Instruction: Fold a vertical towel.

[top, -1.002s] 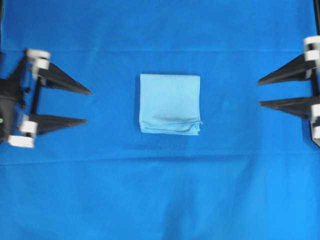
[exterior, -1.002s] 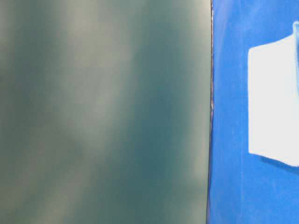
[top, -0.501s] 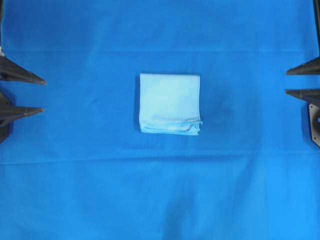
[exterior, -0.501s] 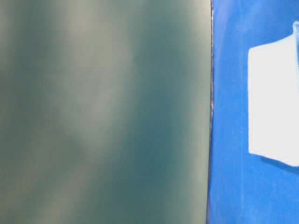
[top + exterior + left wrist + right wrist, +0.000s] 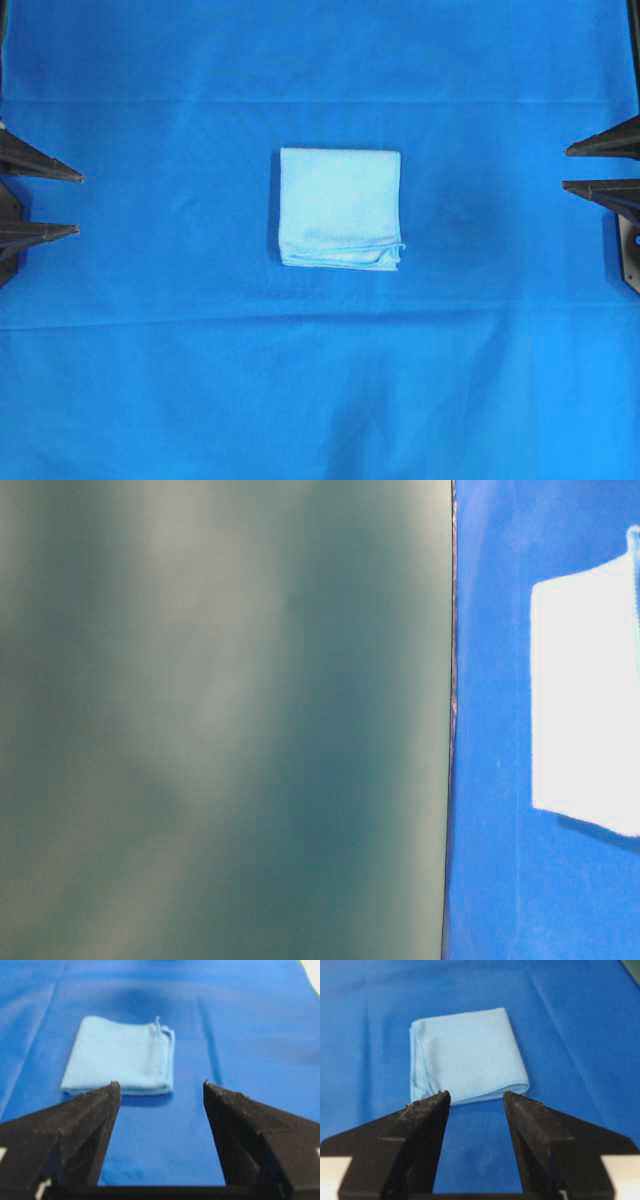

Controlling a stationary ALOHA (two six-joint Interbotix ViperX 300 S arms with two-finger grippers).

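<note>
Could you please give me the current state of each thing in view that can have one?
towel: folded in layers, lying flat on the sheet, loose edges toward the bottom of the overhead view, not held.
left tool: open, empty, at the left edge, apart from the towel.
right tool: open, empty, at the right edge, apart from the towel.
sheet: spread over the table, lightly creased.
</note>
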